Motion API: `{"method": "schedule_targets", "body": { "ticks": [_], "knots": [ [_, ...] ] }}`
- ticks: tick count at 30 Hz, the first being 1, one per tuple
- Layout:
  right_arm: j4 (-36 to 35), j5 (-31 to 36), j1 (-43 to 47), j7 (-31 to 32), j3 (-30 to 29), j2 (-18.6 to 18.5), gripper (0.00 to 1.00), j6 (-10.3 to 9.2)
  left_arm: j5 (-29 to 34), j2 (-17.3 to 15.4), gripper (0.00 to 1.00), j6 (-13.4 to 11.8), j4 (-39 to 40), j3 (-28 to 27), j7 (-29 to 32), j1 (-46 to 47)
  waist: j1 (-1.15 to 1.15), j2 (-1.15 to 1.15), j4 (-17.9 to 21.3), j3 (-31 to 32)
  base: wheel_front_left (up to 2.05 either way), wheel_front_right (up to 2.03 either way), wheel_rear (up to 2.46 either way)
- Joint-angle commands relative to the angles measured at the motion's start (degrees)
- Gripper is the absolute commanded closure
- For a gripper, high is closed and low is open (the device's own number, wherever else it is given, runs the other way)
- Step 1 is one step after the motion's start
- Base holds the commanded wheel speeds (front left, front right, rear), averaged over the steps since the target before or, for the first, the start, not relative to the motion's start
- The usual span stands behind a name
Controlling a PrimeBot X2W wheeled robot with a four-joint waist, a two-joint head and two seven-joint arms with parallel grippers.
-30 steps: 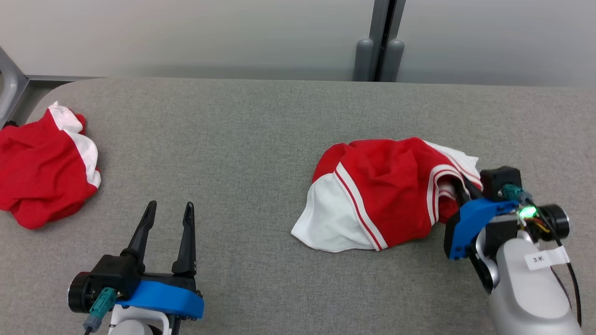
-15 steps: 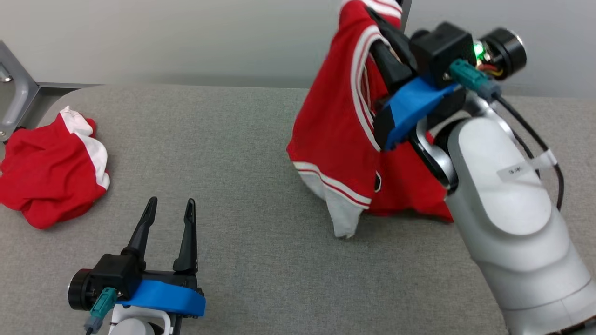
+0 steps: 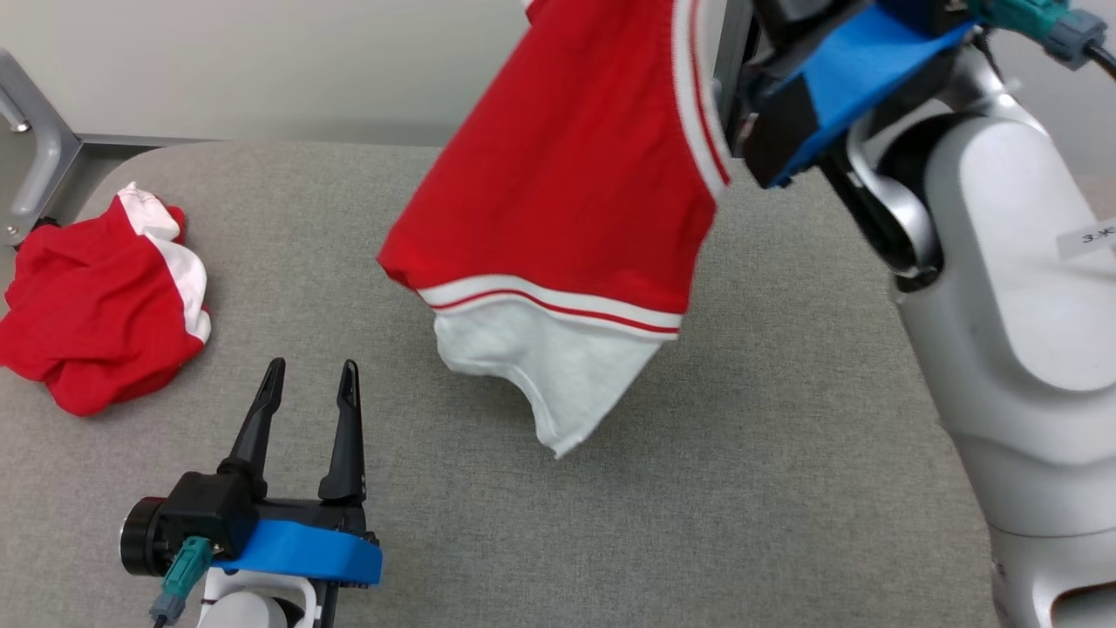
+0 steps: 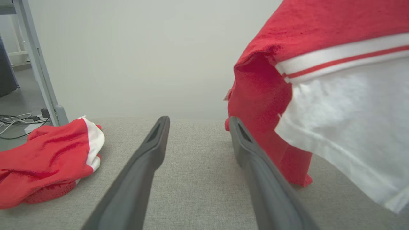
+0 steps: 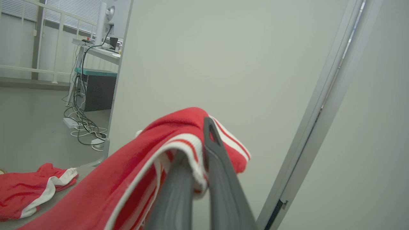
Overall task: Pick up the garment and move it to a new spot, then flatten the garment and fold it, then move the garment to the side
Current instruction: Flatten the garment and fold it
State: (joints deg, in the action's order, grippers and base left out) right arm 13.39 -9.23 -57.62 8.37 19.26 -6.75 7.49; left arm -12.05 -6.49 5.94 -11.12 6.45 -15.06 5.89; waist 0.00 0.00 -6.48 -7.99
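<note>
The grey table (image 3: 785,488) spans the lower part of the head view. The red-and-white garment (image 3: 575,183) hangs from the top centre of the frame, its white panel lowest. At the upper right, the right gripper (image 5: 196,143) pinches the garment's striped edge between closed fingers. A second crumpled garment (image 3: 96,305) lies at the left edge. At the lower left, the left gripper (image 3: 309,384) is spread wide and holds nothing.

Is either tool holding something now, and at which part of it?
The right tool is shut on the red and white garment, pinching its striped edge band. The left tool is open and holds nothing.
</note>
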Motion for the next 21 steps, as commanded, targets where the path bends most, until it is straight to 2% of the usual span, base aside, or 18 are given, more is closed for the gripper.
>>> {"method": "schedule_targets", "body": {
  "ticks": [1, 5, 8, 14, 18, 19, 20, 21],
  "knots": [
    [0.0, 0.4, 3.1, 1.1, -2.1, -1.7, 1.00, 0.01, 0.4, 0.2, 0.00, 0.2, 0.3, 0.0, -0.2, 0.4, 0.00, 0.00, -0.1, -0.6, 0.00, 0.00, 0.00],
    [2.8, 1.4, 7.4, 2.4, -8.5, -4.9, 1.00, 0.01, 0.6, 0.4, 0.00, 0.5, 1.1, 0.6, -0.2, 2.0, 0.00, 0.00, -0.8, -3.3, 0.00, 0.00, 0.00],
    [7.5, 2.0, 8.6, 1.5, -12.9, -6.8, 1.00, 0.01, 1.0, 0.6, 0.00, 0.7, 1.8, 1.4, -0.2, 3.6, 0.00, 0.00, -2.0, -6.1, 0.00, 0.00, 0.00],
    [18.0, 5.5, 4.9, -3.3, -18.2, -11.5, 1.00, 0.01, 1.4, 1.3, 0.00, 1.2, 3.5, 4.5, -0.2, 8.1, 0.00, 0.00, -6.0, -11.9, 0.00, 0.00, 0.00],
    [24.3, 7.2, 1.8, -7.1, -20.4, -13.2, 1.00, 0.01, 1.5, 1.9, 0.00, 1.4, 3.9, 6.4, -0.2, 10.5, 0.00, 0.00, -8.1, -14.0, 0.00, 0.00, 0.00],
    [25.9, 7.6, 1.3, -7.4, -20.6, -13.3, 0.53, 0.01, 1.5, 2.0, 0.00, 1.4, 3.8, 6.7, -0.2, 10.9, 0.00, 0.00, -8.3, -14.3, 0.00, 0.00, 0.00],
    [27.8, 7.5, 0.9, -7.4, -20.9, -12.9, 0.00, 0.01, 1.5, 2.1, 0.00, 1.5, 3.6, 7.0, -0.2, 11.1, 0.00, 0.00, -8.4, -14.3, 0.00, 0.00, 0.00],
    [29.3, 7.5, 0.5, -7.4, -21.2, -12.7, 0.00, 0.01, 1.4, 2.1, 0.00, 1.5, 3.3, 7.3, -0.2, 11.3, 0.00, 0.00, -8.4, -14.3, 0.00, 0.00, 0.00]
  ]
}}
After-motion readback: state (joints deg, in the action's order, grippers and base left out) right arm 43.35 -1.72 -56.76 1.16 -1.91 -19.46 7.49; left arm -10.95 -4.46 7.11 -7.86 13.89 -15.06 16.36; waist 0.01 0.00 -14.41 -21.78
